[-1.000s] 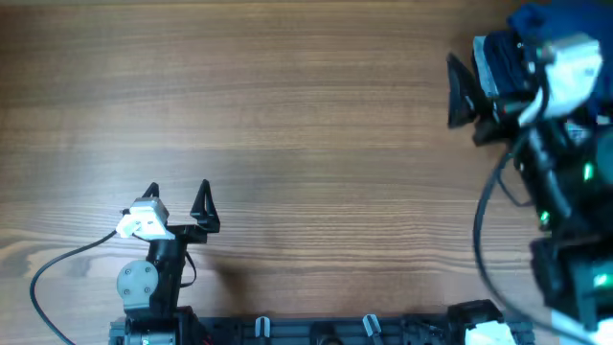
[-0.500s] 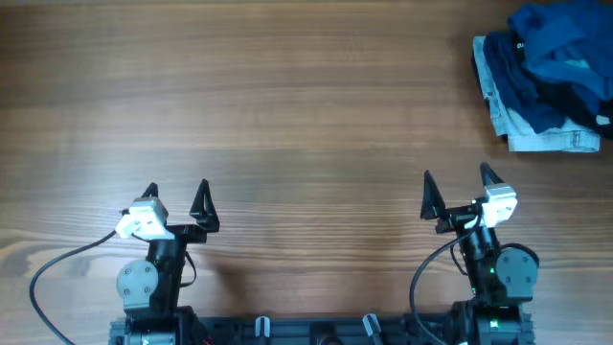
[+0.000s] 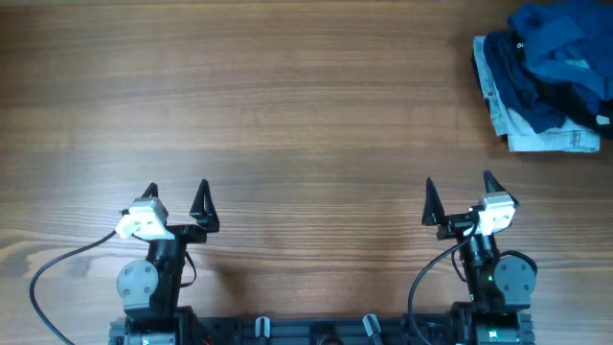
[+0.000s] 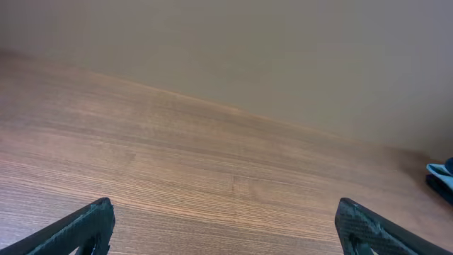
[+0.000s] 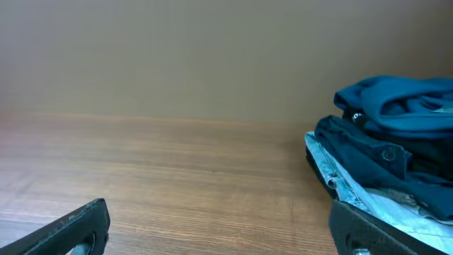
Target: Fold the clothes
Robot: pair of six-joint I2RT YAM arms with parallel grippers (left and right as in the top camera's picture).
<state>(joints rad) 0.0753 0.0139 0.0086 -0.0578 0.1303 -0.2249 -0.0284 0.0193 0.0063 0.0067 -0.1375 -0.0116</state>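
The mid-blue garment (image 3: 560, 34) lies crumpled on top of a pile at the table's far right corner. It also shows in the right wrist view (image 5: 403, 99). My left gripper (image 3: 177, 188) is open and empty near the front edge at the left, with bare wood between its fingers (image 4: 225, 212). My right gripper (image 3: 460, 182) is open and empty near the front edge at the right, well short of the pile. Its fingers frame bare wood (image 5: 219, 212), with the pile ahead on the right.
Under the blue garment lie a dark navy garment (image 3: 527, 86) and a pale denim piece (image 3: 536, 139), both seen in the right wrist view too, navy (image 5: 368, 152) and denim (image 5: 333, 173). A sliver of cloth (image 4: 442, 173) shows at the left wrist view's right edge.
One second ago the right arm reached over the pile at the far right. It has drawn back to the front edge with its gripper open and empty. The left arm has not moved.
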